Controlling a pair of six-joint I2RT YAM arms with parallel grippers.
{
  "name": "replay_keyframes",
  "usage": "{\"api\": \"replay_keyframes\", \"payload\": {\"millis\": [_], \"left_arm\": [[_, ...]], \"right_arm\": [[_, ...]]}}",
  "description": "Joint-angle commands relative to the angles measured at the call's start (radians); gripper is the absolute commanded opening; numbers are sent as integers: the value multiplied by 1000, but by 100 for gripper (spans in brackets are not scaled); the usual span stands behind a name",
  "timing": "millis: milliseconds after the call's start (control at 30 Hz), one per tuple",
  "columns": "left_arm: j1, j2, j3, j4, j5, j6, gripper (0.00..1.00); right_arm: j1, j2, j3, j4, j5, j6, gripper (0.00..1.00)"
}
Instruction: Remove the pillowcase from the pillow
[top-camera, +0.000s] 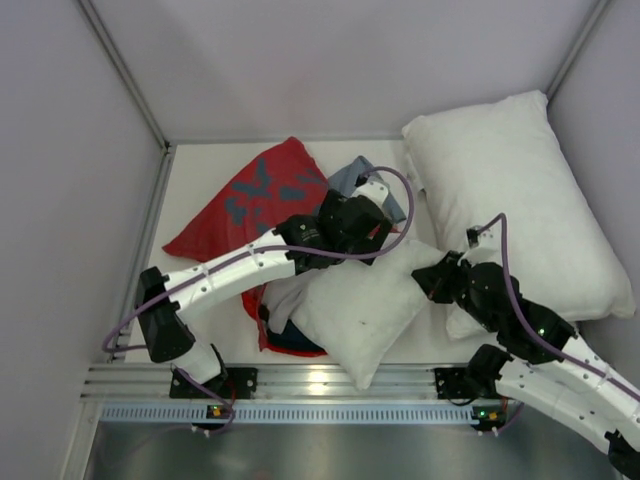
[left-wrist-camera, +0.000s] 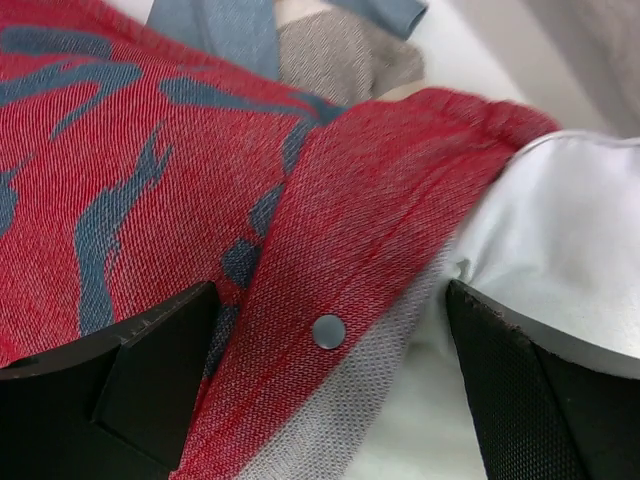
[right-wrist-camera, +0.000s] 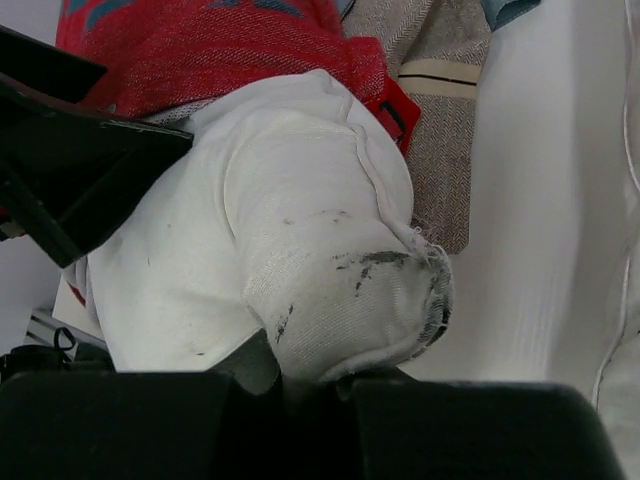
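The red pillowcase (top-camera: 255, 200) with its grey-blue pattern lies bunched at centre left, and its open end still wraps the left part of the white pillow (top-camera: 365, 300). My left gripper (top-camera: 375, 238) is open over the pillowcase hem (left-wrist-camera: 340, 250). Its two fingers (left-wrist-camera: 150, 375) stand either side of a hem flap with a round snap (left-wrist-camera: 328, 331), and the white pillow (left-wrist-camera: 560, 250) shows on the right. My right gripper (top-camera: 432, 280) is shut on a smudged corner of the pillow (right-wrist-camera: 340, 280); its jaws (right-wrist-camera: 320, 378) pinch the corner at the frame's bottom edge.
A second, smoother white pillow (top-camera: 510, 190) leans at the back right. A grey-blue and beige cloth (top-camera: 352, 178) lies behind the left gripper. White walls close in the left, back and right. A metal rail (top-camera: 320, 385) runs along the near edge.
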Motion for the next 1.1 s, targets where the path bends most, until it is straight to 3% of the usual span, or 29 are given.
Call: {"api": "replay_keyframes", "payload": {"millis": [0, 167, 233, 333, 367, 467, 800, 900, 1067], "left_arm": [[2, -17, -50, -34, -102, 6, 99], [23, 24, -127, -57, -242, -12, 98], [74, 58, -133, -83, -239, -31, 90], [167, 104, -161, -82, -181, -68, 51], [192, 116, -170, -77, -152, -80, 27], [272, 124, -207, -63, -159, -120, 0], [690, -100, -357, 23, -61, -45, 0], [773, -166, -357, 21, -32, -31, 0], [783, -241, -345, 21, 60, -51, 0]], "right_arm": [[0, 1, -9, 44, -58, 18, 0], [0, -17, -17, 45, -93, 23, 0], [0, -46, -19, 44, -105, 31, 0], [-2, -92, -9, 26, -96, 34, 0], [0, -103, -3, 16, -93, 37, 0], [0, -155, 27, -7, -82, 40, 0], [0, -331, 198, -215, 112, -3, 0], [0, -365, 274, -310, 217, 6, 0], [0, -395, 351, -389, 416, 23, 0]]}}
